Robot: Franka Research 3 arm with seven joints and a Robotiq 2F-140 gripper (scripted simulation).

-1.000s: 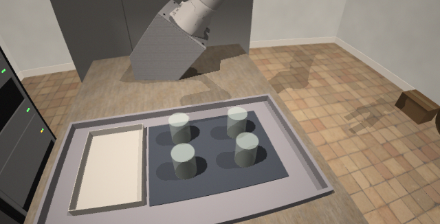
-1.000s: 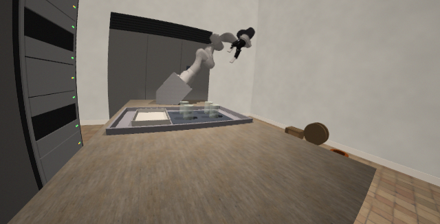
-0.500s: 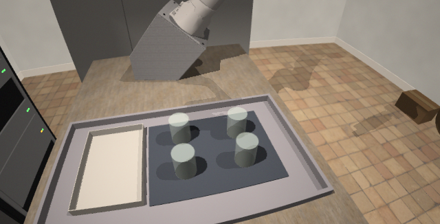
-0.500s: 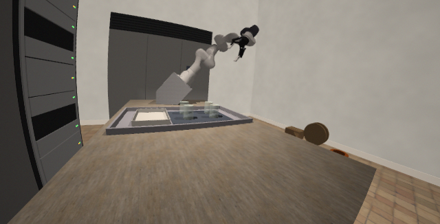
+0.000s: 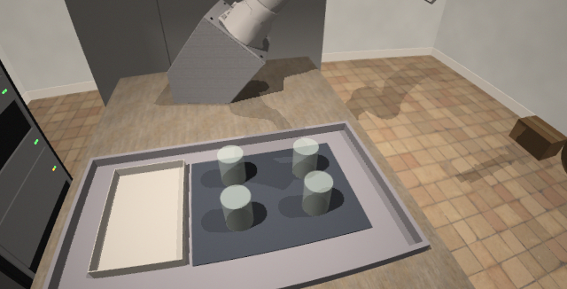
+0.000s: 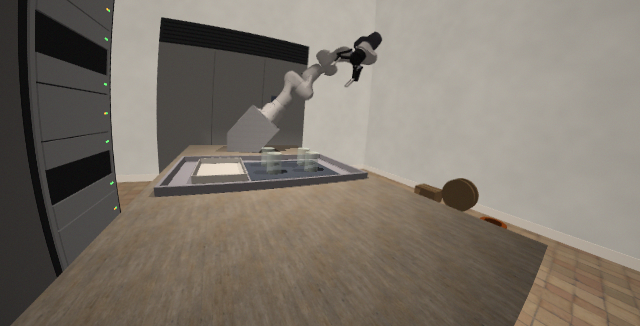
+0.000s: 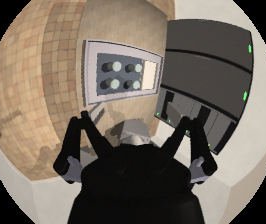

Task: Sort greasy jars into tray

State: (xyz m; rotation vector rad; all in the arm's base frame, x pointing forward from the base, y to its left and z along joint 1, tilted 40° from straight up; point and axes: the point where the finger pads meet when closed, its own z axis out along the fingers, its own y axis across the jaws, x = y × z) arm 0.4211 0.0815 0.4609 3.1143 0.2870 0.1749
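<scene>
Four glass jars (image 5: 239, 209) (image 6: 274, 163) (image 7: 116, 66) are standing apart on the dark drying mat (image 5: 275, 240) (image 6: 292, 167) (image 7: 101, 57), outside the cream tray (image 5: 146, 218) (image 6: 220, 169) (image 7: 149, 76) lying beside it. A low-rimmed grey surround (image 5: 310, 258) (image 6: 260, 184) (image 7: 91, 75) is enclosing mat and tray, its raised edge standing around them on the wood-look table (image 5: 213, 121) (image 6: 300, 246) (image 7: 129, 20). Nothing is standing between jars and tray except the tray's own wall. Farther back, the arm's grey base block (image 5: 213, 63) (image 6: 250, 131) is rising; beyond, the gripper (image 6: 342, 72) (image 7: 135, 107) is hanging high in the air, fully open and holding nothing. A server rack (image 5: 27, 156) (image 6: 75, 101) is standing beside the table. The exterior view is showing an orange ring-shaped thing (image 6: 502, 225) near the brown box (image 5: 536, 136) (image 6: 428, 192), which the top view is missing; the wrist view is showing both fingers, the top view only one.
</scene>
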